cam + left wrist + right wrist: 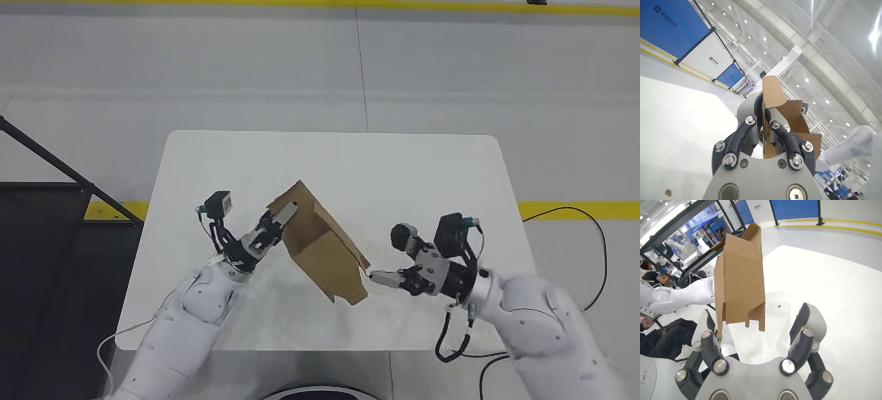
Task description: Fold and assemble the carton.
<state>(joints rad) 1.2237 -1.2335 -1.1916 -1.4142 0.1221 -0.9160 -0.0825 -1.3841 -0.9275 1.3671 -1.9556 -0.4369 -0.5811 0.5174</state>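
Observation:
A brown carton [322, 252] is held up over the white table [420, 180], opened into a tube with its flaps loose. My left gripper [280, 222] is shut on one wall of the carton [770, 106] at its far-left end, the cardboard edge pinched between the fingers [758, 108]. My right gripper [385, 277] is open just off the carton's opposite lower end. In the right wrist view the carton [740, 279] hangs in front of the wide-apart fingers [802, 321], with one flap corner close by the other finger; contact is unclear.
A small dark speck [779, 306] lies on the table beyond the carton. A black frame and dark mat [40, 250] stand off the table's left side. People sit in the room behind, away from the carton.

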